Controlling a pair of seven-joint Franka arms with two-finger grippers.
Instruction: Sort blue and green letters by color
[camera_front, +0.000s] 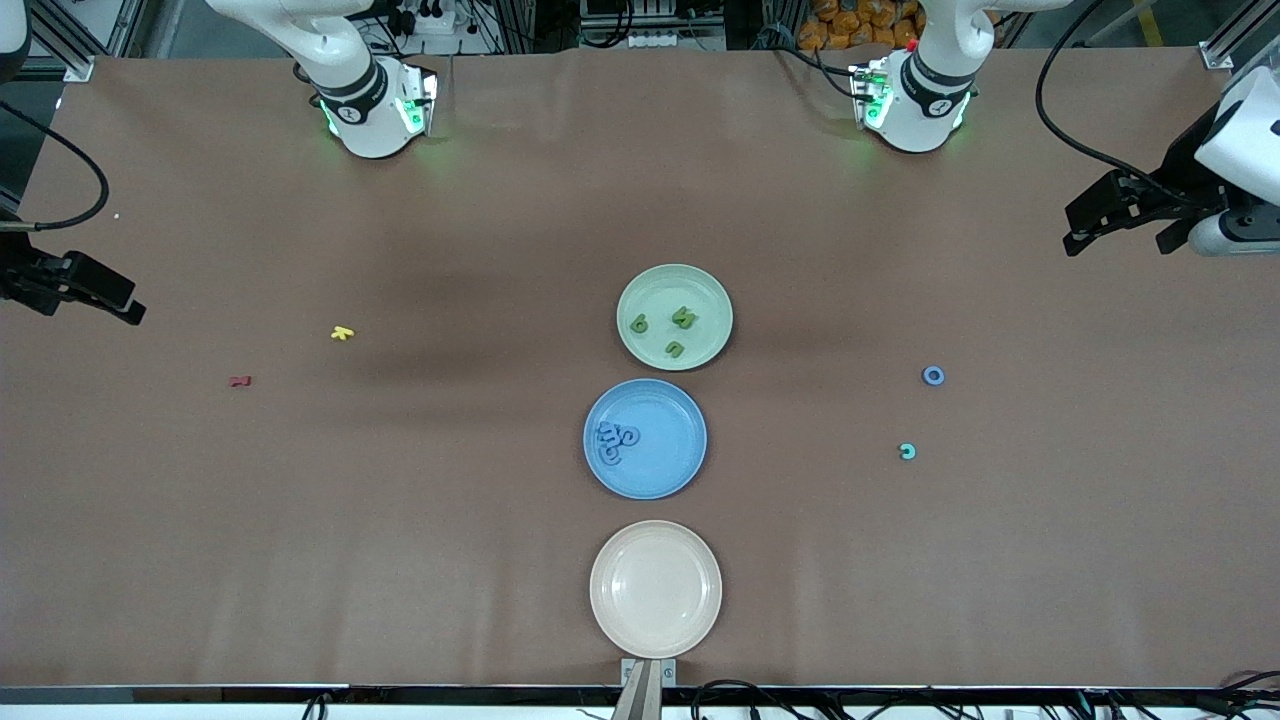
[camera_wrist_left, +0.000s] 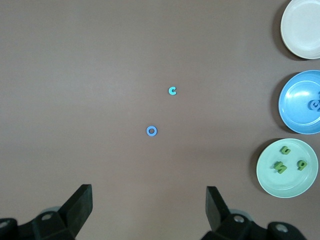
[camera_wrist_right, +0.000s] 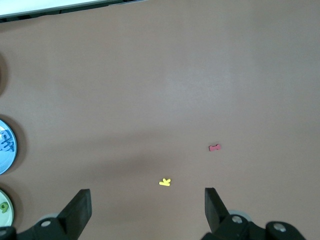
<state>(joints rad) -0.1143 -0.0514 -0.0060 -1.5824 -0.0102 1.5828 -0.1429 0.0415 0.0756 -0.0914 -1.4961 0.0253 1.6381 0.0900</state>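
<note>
Since two blue letters, a ring-shaped one (camera_front: 933, 375) and a cyan C (camera_front: 907, 451), lie loose on the counter toward the left arm's end while others sit in the green plate (camera_front: 700, 345) and blue plate (camera_front: 670, 475), the risk is in those last picks. Both the left gripper (camera_wrist_left: 149, 200) and right gripper (camera_wrist_right: 147, 200) hang with fingers spread wide, holding nothing. They're so tiny and flat the fingers could easily skid over them or flick one away, or the cyan one might get dropped in with the greens.
</note>
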